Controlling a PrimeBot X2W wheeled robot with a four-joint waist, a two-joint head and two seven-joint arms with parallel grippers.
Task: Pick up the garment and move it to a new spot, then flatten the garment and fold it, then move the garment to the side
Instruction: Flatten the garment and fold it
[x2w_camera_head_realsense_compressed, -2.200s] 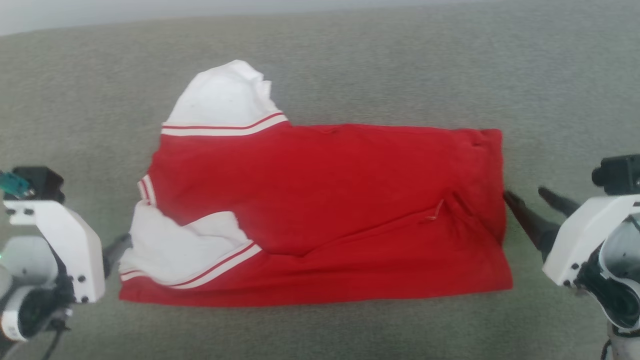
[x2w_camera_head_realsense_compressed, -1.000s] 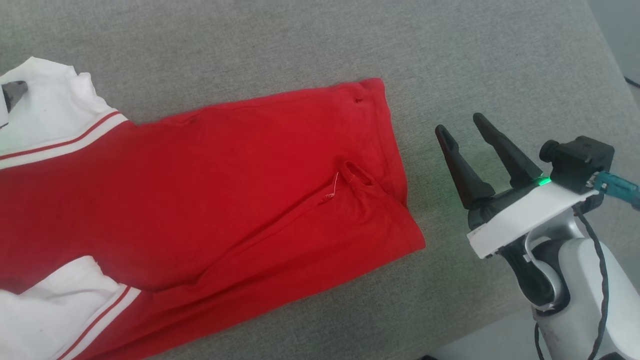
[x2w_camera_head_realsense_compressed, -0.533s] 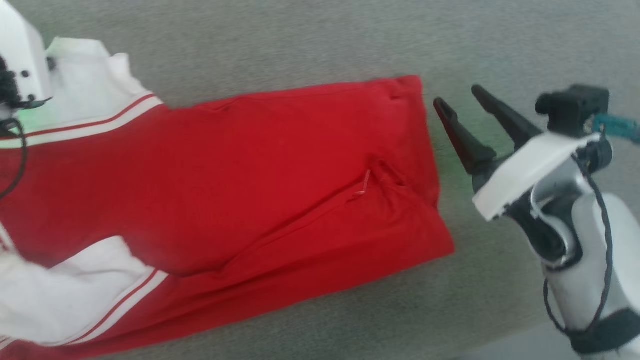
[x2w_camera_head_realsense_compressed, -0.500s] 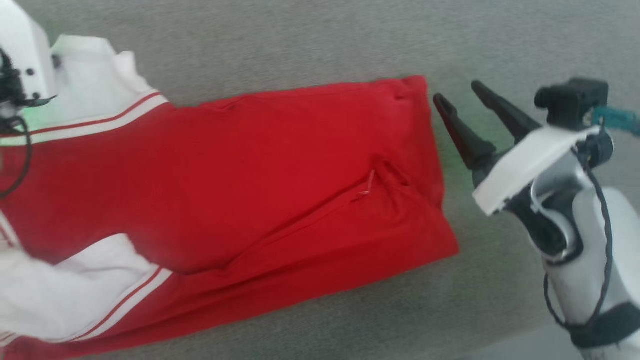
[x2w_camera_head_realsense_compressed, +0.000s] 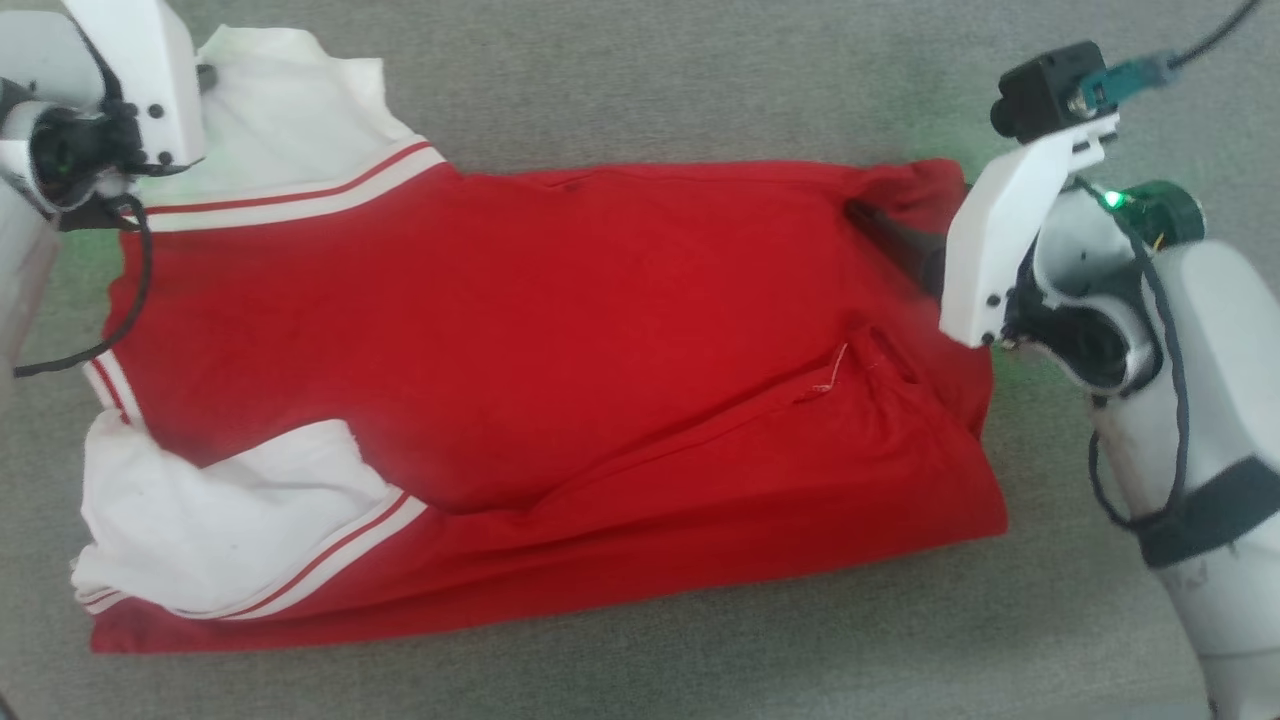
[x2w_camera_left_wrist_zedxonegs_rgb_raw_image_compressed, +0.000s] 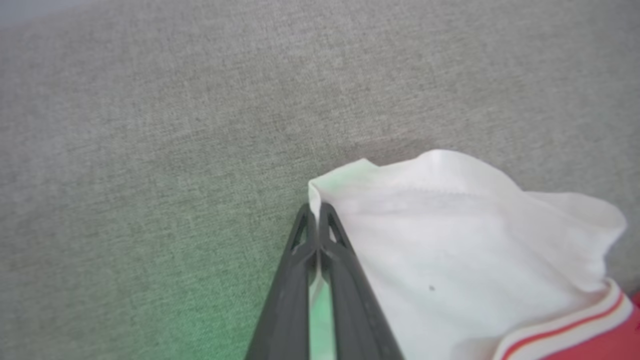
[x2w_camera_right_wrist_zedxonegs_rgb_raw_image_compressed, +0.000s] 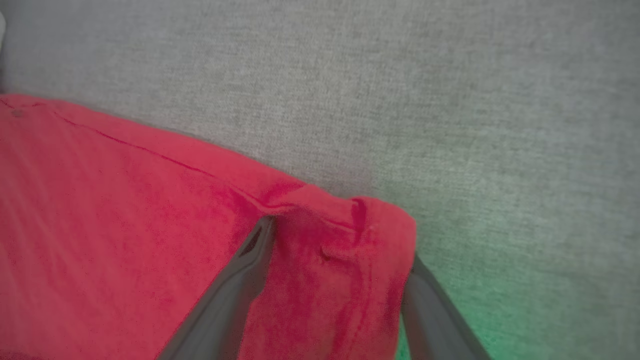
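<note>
- The garment (x2w_camera_head_realsense_compressed: 560, 350) lies flat on the grey cloth surface (x2w_camera_head_realsense_compressed: 640, 70), with its long axis running across the robot. The sleeves are at the left end and the hem at the right.
- The left gripper (x2w_camera_left_wrist_zedxonegs_rgb_raw_image_compressed: 316, 212) is pinched closed on the edge of the far white sleeve (x2w_camera_left_wrist_zedxonegs_rgb_raw_image_compressed: 450, 240).
- The right gripper (x2w_camera_right_wrist_zedxonegs_rgb_raw_image_compressed: 339, 245) stands wide open, its jaws straddling the far hem corner (x2w_camera_right_wrist_zedxonegs_rgb_raw_image_compressed: 350, 215) — cloth between them, not yet clamped.
- Each arm sits at its own end of the far edge — the next move likely hinges on the right jaws closing.
</note>
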